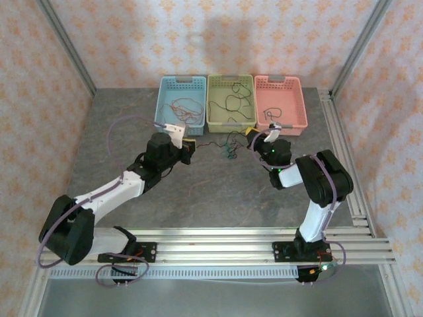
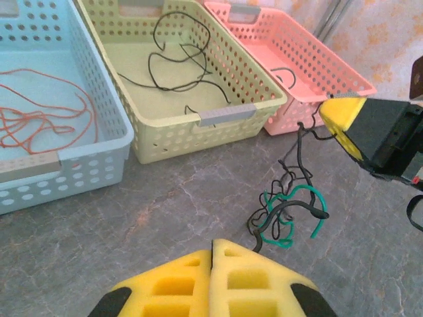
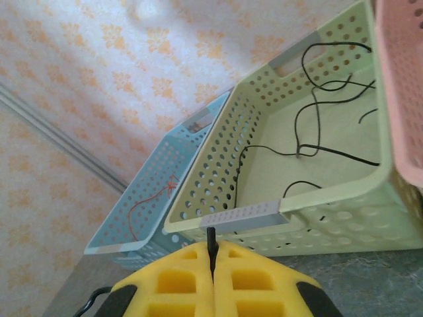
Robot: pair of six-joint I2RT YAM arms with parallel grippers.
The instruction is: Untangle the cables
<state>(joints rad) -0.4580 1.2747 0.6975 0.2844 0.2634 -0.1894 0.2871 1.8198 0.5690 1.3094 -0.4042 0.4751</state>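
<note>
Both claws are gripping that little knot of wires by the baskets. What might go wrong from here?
The knot of black and green wires stretches between the left claw and the right claw, both shut on it. Pulling apart may tighten it rather than loosen it. Only a short wire tip pokes past the right claw's pads, so that grip might slip.

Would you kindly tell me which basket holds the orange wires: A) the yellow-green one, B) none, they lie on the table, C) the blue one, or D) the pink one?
C: the orange wires lie in loose loops on the floor of the blue basket.
</note>
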